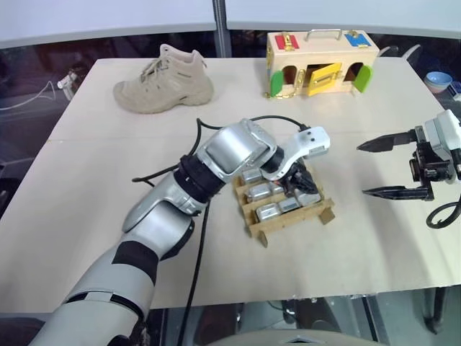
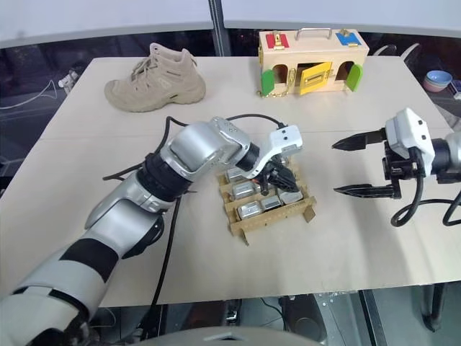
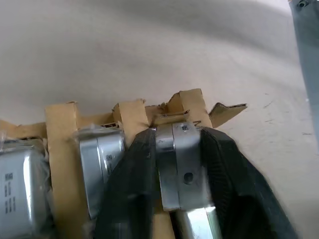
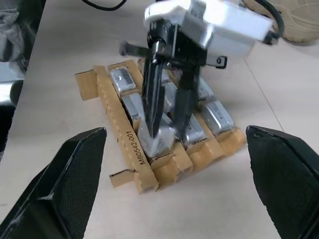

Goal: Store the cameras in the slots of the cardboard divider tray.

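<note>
A small, stiff, probably slippery camera [image 3: 179, 169], best being gripped across its narrow flat sides, is being kept between the fingers of the left gripper [image 4: 167, 122] above a slot of the cardboard divider tray [image 4: 122, 139], while the right gripper [image 2: 367, 166] is being held wide open and empty.

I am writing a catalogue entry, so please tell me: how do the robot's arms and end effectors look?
The left arm has glossy silver shells with black bands at the joints, and a black cable runs alongside it. The left end effector and the right end effector each have a white boxy housing and two black, tapered, pointed fingers.
</note>
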You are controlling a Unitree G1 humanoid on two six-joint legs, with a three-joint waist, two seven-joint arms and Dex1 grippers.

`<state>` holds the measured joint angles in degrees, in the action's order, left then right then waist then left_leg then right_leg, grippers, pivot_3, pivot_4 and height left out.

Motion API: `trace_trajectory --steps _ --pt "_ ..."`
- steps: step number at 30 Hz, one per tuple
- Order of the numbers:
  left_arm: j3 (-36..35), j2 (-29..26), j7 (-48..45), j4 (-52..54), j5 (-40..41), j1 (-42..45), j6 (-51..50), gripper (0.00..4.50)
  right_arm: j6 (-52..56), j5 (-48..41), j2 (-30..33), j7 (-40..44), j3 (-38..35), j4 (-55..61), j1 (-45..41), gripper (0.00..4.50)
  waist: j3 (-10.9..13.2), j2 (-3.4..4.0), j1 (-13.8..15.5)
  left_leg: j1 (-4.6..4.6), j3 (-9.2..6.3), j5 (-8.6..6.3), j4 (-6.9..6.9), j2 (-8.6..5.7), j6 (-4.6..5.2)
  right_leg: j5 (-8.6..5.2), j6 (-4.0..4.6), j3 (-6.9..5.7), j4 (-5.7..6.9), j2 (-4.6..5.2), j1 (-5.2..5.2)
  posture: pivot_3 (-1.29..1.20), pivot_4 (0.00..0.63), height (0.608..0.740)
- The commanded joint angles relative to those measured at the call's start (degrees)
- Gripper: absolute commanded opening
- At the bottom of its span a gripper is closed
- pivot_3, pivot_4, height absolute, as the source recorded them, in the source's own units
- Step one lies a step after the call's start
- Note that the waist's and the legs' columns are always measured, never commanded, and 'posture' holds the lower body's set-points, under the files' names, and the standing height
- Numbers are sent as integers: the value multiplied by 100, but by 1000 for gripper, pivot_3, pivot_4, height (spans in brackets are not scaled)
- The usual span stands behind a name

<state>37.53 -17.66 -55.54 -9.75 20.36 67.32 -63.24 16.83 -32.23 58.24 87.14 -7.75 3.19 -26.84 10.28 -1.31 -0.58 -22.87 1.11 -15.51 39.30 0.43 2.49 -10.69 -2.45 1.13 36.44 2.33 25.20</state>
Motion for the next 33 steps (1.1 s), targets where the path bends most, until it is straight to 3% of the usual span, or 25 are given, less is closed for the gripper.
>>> trace_trajectory --steps 1,3,4,7,9,11,14,18,24,33 --pt "-429 41 -26 460 154 276 -361 3402 -53 -125 112 39 -281 160 50 4500 0 0 -1 0 -1 0 0 0 0 0 0 -1 1 0 0 0 150 740" --pt "-659 18 -61 712 319 371 -652 4280 -50 -136 100 11 -309 187 97 4500 0 0 -3 -2 -1 0 -1 1 0 0 0 0 1 0 3 0 150 740" --pt "-825 6 -41 815 398 405 -762 4421 -40 -153 82 -23 -332 224 139 4500 0 0 -3 -2 0 0 -1 1 0 -1 -1 0 2 0 3 0 150 740" --pt "-1665 -109 131 1156 655 193 -772 4421 199 -62 -14 -610 -419 547 417 4500 0 1 -5 -2 -1 0 -1 1 0 -2 -2 0 2 0 3 0 150 740" --pt "-2759 146 457 1421 1023 -308 -294 4421 295 237 -166 -1374 -500 822 661 4500 -4 6 -20 1 0 0 -1 9 0 -2 -2 2 6 0 3 0 150 740" --pt "-3235 139 708 1842 844 -963 758 4421 339 349 -335 -1887 -607 1159 965 4500 -4 7 -20 11 6 0 -2 19 -1 -1 -1 10 16 3 4 0 150 740" --pt "-3843 -296 889 2240 958 -1904 861 4421 665 565 -721 -2917 -769 1766 1571 4500 -5 9 -15 15 9 8 1 19 -14 0 2 17 35 4 10 0 150 740" --pt "-4996 -1009 571 3120 1259 -4138 1529 4421 1294 192 -1363 -3964 -1225 2447 2205 4500 -9 14 -43 17 23 8 -6 24 -15 0 2 30 33 5 17 0 150 740" --pt "-5817 -1686 146 3704 1040 -6678 2773 4421 1226 28 -1705 -4232 -1962 2966 3291 4500 -12 5 157 5 12 0 0 11 -1 -15 22 0 19 35 7 0 150 740" --pt "-6287 -1775 354 4138 1408 -7850 2992 4421 921 -6 -1762 -4026 -2607 2980 4481 4500 -19 6 123 36 4 -2 6 20 6 -31 0 -16 4 31 -28 0 150 740"
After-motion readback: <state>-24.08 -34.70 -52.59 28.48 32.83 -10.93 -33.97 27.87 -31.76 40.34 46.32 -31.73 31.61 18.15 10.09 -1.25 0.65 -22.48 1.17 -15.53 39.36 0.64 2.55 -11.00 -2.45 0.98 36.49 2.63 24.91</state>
